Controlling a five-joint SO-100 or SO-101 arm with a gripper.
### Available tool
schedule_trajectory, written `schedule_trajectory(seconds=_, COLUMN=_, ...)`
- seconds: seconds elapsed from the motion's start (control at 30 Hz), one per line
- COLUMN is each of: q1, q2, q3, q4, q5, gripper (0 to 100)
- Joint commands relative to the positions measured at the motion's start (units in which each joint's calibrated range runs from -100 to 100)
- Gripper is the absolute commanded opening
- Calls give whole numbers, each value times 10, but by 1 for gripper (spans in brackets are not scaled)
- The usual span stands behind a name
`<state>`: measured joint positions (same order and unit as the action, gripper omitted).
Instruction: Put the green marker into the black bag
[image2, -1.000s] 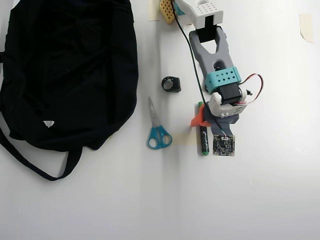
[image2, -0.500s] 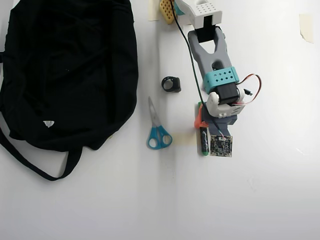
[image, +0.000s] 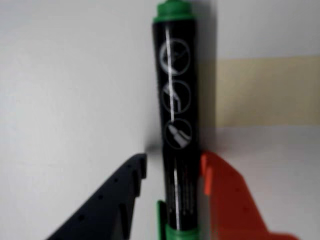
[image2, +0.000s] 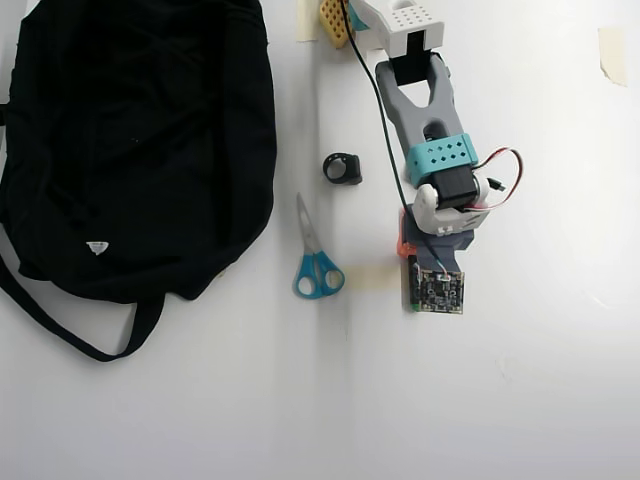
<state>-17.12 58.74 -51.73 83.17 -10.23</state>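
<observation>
Jaws (image: 172, 167) straddling the green marker (image: 176, 115) in the wrist view, dark one on the left with a sliver of gap, orange one on the right against the barrel; apart but closing range, not yet clamped by my read; marker lies flat on the white surface (image: 65, 85), lengthwise between them; it looks light, stiff and smooth, likely to roll or slip, so mid-barrel is the sensible hold; overhead, the marker (image2: 409, 272) is mostly hidden under the wrist, the scissors (image2: 316, 258) sit left of it, and the black bag (image2: 130, 140) lies well apart at far left.
</observation>
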Motion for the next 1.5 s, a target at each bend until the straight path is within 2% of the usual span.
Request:
schedule_trajectory(seconds=0.0, q1=-4, q2=-2, q3=-6, q4=-3, q5=1, gripper=12)
schedule_trajectory(seconds=0.13, q1=-4, q2=-2, q3=-6, q4=-1, q5=1, gripper=7)
schedule_trajectory(seconds=0.47, q1=-4, q2=-2, q3=-5, q4=0, q5=-3, gripper=2)
schedule_trajectory(seconds=1.0, q1=-10, q2=-16, q3=-14, q4=3, q5=-4, gripper=2)
schedule_trajectory(seconds=1.47, q1=-23, q2=-16, q3=-201, q4=161, q5=-4, gripper=2)
